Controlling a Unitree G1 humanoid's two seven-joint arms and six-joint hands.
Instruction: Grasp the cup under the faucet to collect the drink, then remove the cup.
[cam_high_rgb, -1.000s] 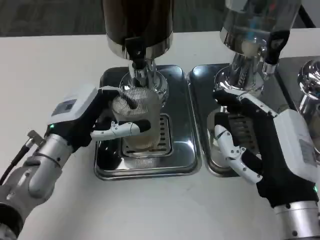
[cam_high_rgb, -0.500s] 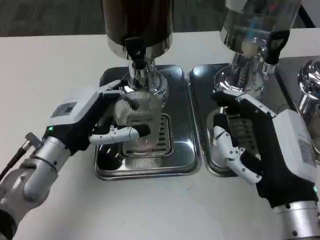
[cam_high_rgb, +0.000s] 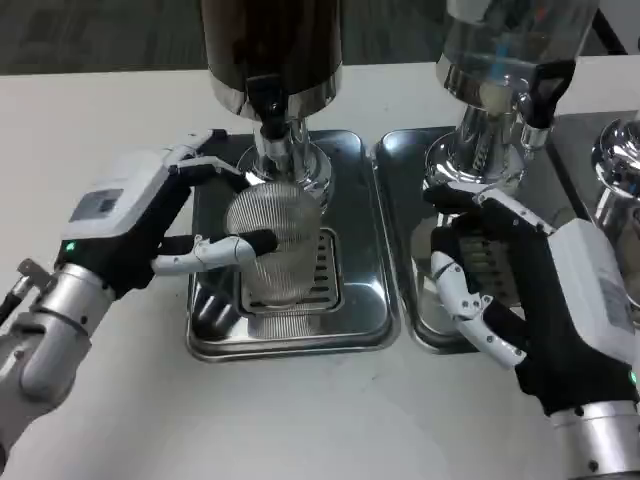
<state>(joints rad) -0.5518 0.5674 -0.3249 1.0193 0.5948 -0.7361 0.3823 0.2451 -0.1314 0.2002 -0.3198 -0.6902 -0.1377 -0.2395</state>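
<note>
I find the ribbed translucent plastic cup (cam_high_rgb: 272, 245) upright on the steel drip tray (cam_high_rgb: 360, 325), directly beneath the dark dispenser's chrome faucet (cam_high_rgb: 272, 130). It lies at three o'clock from my left hand (cam_high_rgb: 150, 225), the nearer one, whose spread fingers flank the cup; firm contact I cannot confirm. My right hand (cam_high_rgb: 500, 290) hangs open, holding nothing.
</note>
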